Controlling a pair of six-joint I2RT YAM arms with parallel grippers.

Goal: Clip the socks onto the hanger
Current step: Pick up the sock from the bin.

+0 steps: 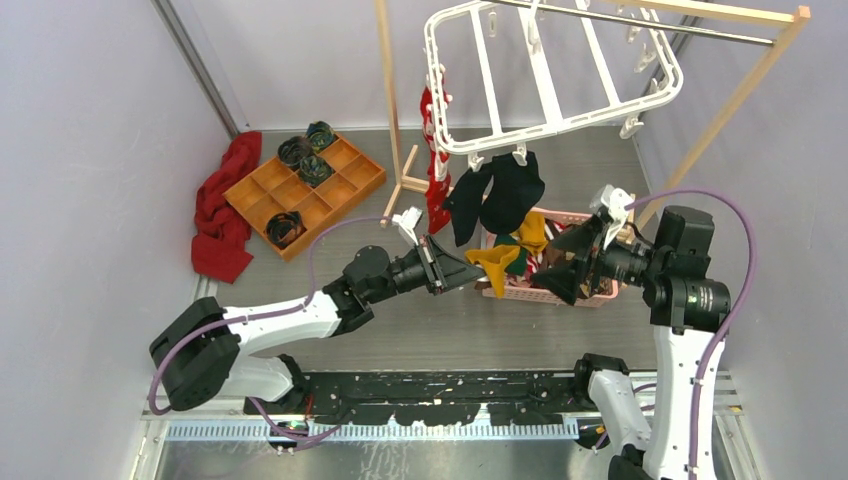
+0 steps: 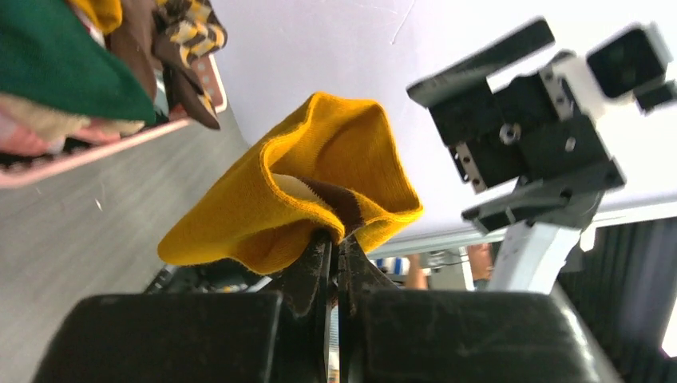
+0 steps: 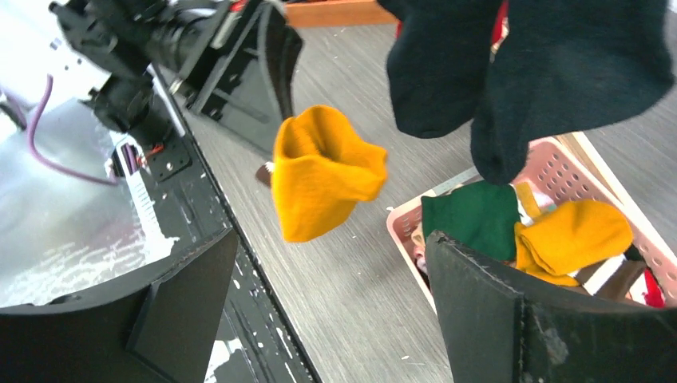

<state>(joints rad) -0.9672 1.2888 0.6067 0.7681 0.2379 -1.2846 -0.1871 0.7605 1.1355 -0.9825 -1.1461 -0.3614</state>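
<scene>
Far left of the left pincer, a red cloth (image 1: pixel 225 205) and a wooden tray (image 1: pixel 330 190) lie on the table (image 1: pixel 480 330). The left pincer (image 1: pixel 470 270) (image 2: pixel 335 243) is clamped tight on the edge of a mustard sock (image 1: pixel 497 262) (image 2: pixel 319 175) (image 3: pixel 319 171), which is held up off the table and bunches out past the fingertips. Just beyond that sock, between the two pincers, sits a pink basket (image 1: pixel 540 295) (image 3: pixel 399 219) with a second mustard sock (image 3: pixel 571 235) inside. Above and behind the gap between the pincers, the black socks (image 1: pixel 510 190) (image 3: pixel 559 64) hang clipped to the near rim of the white hanger (image 1: pixel 540 128), which is up on a rack. The right pincer (image 1: pixel 565 262) (image 3: pixel 331 247) faces the held sock with its jaws wide apart and nothing between them; it is near the sock but not touching it.
</scene>
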